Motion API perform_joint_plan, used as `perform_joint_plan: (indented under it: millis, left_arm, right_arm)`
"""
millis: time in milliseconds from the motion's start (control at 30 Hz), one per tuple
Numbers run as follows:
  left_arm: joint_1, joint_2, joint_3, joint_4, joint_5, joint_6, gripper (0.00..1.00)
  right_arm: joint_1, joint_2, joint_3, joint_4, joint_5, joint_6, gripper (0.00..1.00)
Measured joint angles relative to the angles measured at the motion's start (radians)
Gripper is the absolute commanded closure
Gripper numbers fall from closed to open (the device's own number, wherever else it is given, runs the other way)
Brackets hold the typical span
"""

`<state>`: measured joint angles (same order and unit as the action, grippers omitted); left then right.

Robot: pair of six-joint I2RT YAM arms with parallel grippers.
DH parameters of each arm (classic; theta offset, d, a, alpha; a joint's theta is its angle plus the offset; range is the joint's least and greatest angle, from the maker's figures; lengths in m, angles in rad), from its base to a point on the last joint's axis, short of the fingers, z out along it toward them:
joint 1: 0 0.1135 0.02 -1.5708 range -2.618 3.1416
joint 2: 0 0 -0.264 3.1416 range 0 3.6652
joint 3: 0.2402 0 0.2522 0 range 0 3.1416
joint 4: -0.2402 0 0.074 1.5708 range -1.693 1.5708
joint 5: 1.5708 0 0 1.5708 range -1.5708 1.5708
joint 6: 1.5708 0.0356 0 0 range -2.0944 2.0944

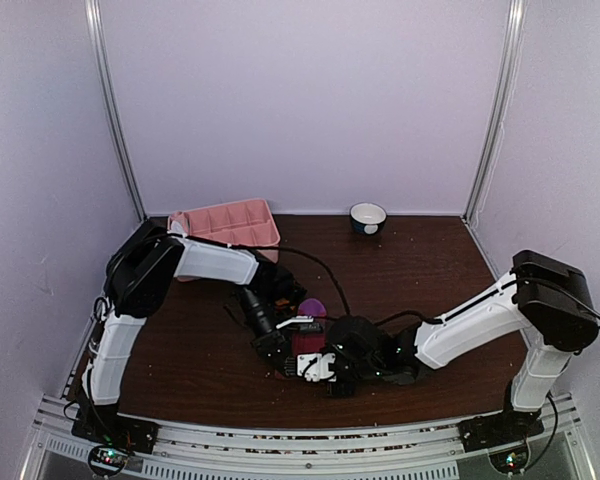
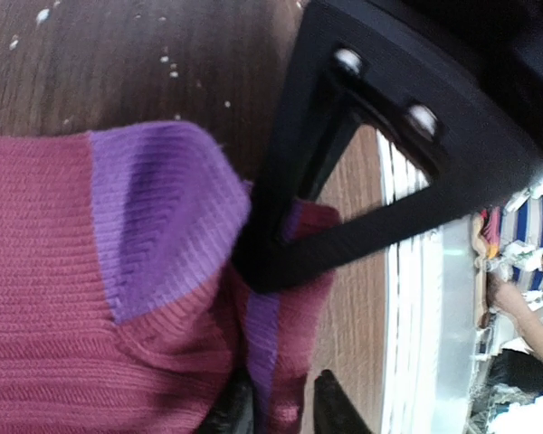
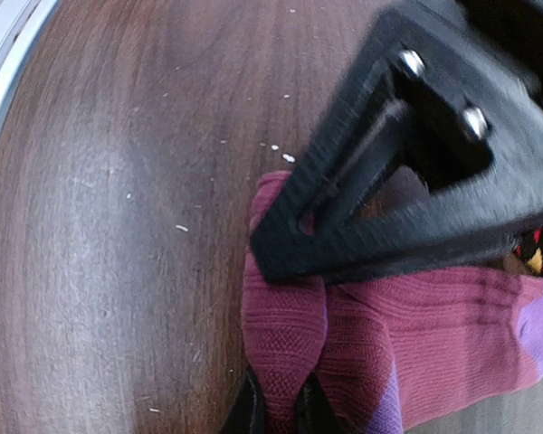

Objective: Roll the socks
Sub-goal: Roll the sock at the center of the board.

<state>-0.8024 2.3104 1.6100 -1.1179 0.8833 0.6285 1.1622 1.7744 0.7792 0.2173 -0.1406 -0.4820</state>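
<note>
A magenta-pink sock (image 1: 308,342) with a purple toe (image 1: 312,307) lies bunched on the dark table between my two grippers. My left gripper (image 2: 281,409) stands slightly open, with a fold of the sock (image 2: 63,298) and a purple strip loose between its fingers. My right gripper (image 3: 282,409) is shut on a narrow magenta fold of the same sock (image 3: 416,334), pinched at the sock's near end. Each wrist view is partly blocked by the other gripper's black finger frame. A scrap of black sock with orange-yellow diamonds (image 3: 536,255) peeks in at the right edge.
A pink compartment tray (image 1: 225,222) sits at the back left and a small white bowl (image 1: 368,217) at the back centre. A black cable (image 1: 320,265) trails across the table. The metal rail (image 1: 310,440) runs along the near edge.
</note>
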Motion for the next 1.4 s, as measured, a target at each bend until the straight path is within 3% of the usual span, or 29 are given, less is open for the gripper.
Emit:
perform_joint_plan:
  millis: [233,500,967,1133,1400]
  left_arm:
    - [-0.003,-0.214,-0.214,0.223,-0.148,-0.024,0.52]
    - [0.049,-0.483,-0.477,0.517,-0.293,-0.055,0.51]
    - [0.028,-0.506,-0.508,0.593,-0.24,-0.017,0.53]
    - [-0.045,-0.506,-0.494,0.579,-0.3,0.061,0.51]
    - [-0.092,-0.501,-0.475,0.634,-0.415,0.114,0.5]
  right_arm:
    - [-0.069,0.035,0.059,-0.042,-0.114,0.244,1.0]
    - [-0.175,0.068,0.073,-0.04,-0.347,0.491,1.0]
    - [-0.29,0.158,0.097,0.003,-0.612,0.758,1.0]
    - [-0.344,0.225,0.145,0.004,-0.748,0.858,1.0]
    - [-0.375,0.235,0.161,-0.039,-0.792,0.892,1.0]
